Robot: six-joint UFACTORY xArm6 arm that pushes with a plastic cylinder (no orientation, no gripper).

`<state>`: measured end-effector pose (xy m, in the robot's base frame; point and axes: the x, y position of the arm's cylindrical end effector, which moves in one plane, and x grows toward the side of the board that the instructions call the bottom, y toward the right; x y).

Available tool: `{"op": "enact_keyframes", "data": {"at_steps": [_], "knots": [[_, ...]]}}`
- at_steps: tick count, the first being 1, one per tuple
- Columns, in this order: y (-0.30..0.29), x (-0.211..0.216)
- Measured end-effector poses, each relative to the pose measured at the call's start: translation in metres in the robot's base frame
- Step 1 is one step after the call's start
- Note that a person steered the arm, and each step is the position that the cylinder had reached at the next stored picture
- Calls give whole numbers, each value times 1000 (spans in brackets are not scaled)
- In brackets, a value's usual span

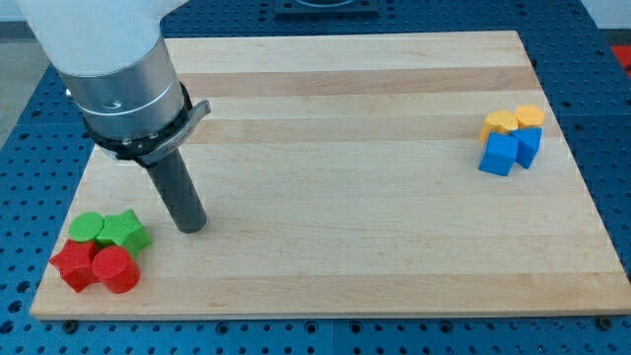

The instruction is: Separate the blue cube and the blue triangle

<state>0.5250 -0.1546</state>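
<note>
The blue cube (pixel 499 155) sits near the board's right edge, touching the blue triangle (pixel 529 145) on its right. My tip (pixel 192 227) rests on the board at the view's lower left, far from both blue blocks. It stands just right of the green blocks, not touching them.
Two yellow blocks (pixel 500 122) (pixel 529 115) sit just above the blue pair, touching them. At the lower left lie a green cylinder (pixel 87 228), a green star (pixel 125 232), a red star (pixel 73 264) and a red cylinder (pixel 115 269). The wooden board (pixel 325 108) lies on a blue perforated table.
</note>
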Motion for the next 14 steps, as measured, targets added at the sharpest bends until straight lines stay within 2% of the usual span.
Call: {"op": "enact_keyframes", "data": {"at_steps": [3, 4, 7, 9, 12, 14], "knots": [[33, -7], [87, -6], [340, -6], [500, -34], [472, -96], [383, -96]]}}
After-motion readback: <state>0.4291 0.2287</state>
